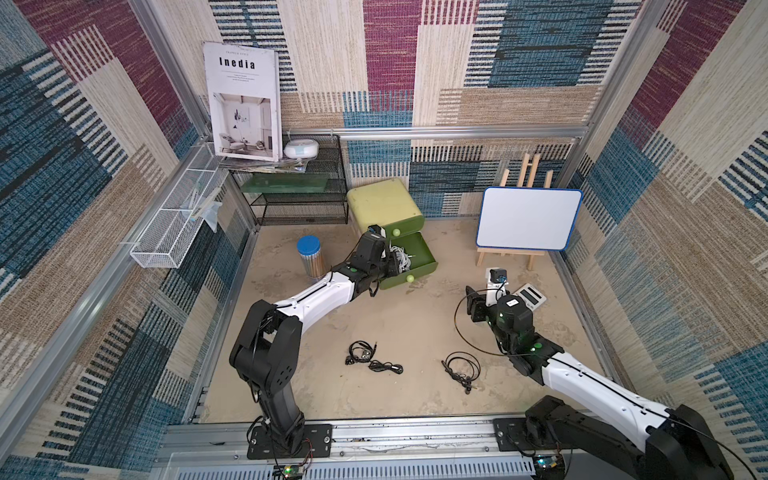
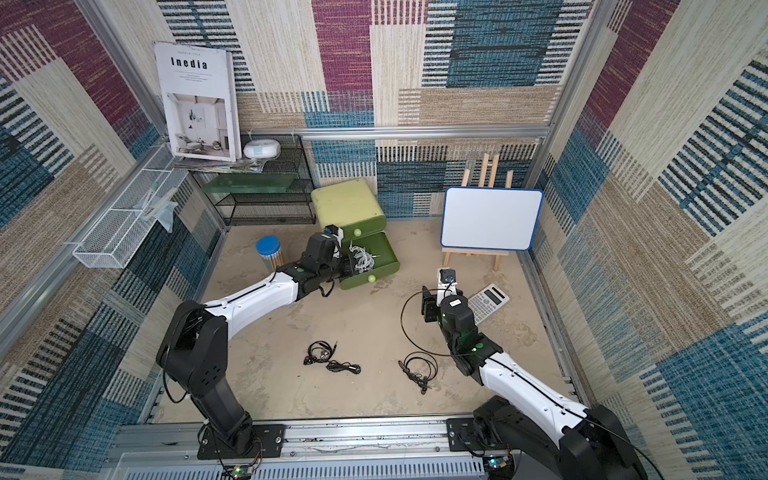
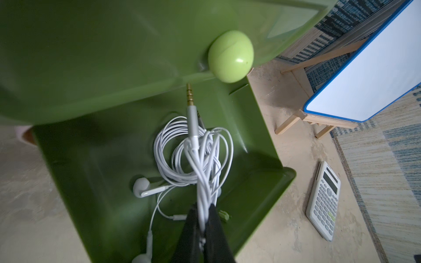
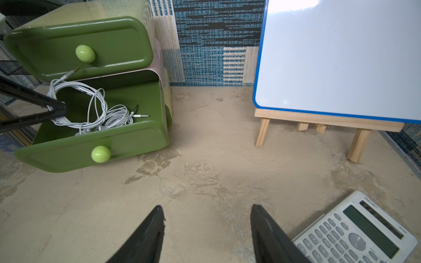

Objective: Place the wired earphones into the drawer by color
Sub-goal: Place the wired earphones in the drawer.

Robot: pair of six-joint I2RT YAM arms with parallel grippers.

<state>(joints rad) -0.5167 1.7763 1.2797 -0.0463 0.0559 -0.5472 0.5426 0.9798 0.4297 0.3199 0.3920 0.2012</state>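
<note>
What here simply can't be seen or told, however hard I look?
Inside the closed upper green drawer: hidden by its front and casing, every view.
How many white wired earphones lie in the open lower green drawer: tangled, and the left gripper, shut on their cable, covers part.
Black wired earphones on the floor: too small in both top views to count.
</note>
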